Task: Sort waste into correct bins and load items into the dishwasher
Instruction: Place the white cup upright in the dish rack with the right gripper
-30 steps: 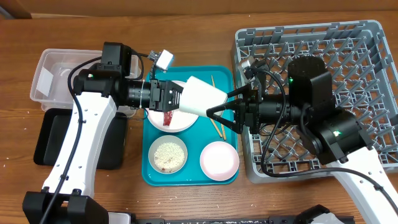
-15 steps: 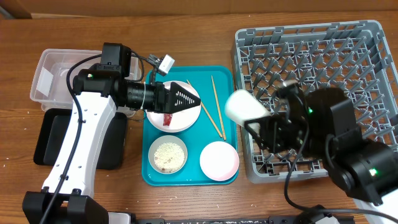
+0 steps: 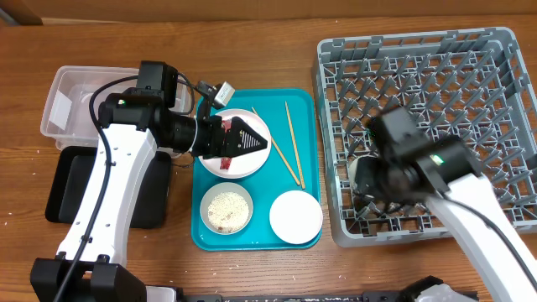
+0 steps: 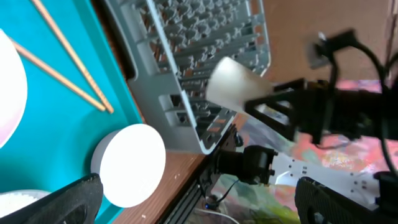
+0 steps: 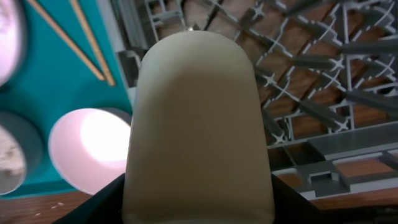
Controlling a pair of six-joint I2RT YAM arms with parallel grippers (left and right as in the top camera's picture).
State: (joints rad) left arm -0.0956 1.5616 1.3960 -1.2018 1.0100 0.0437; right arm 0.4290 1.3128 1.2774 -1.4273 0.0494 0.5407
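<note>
One white cup (image 5: 196, 118) in the right gripper's (image 4: 261, 98) pinch, above the dish rack (image 3: 470, 75).

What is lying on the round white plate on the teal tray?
On the round white plate, a red wrapper scrap shows near the front edge. The left end effector covers its middle, so anything there is hidden.

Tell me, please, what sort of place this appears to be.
Probably a robotics lab's dish-clearing mock-up: a brown wooden table, a large grey plastic pegged dish rack, a rectangular teal plastic tray.
</note>
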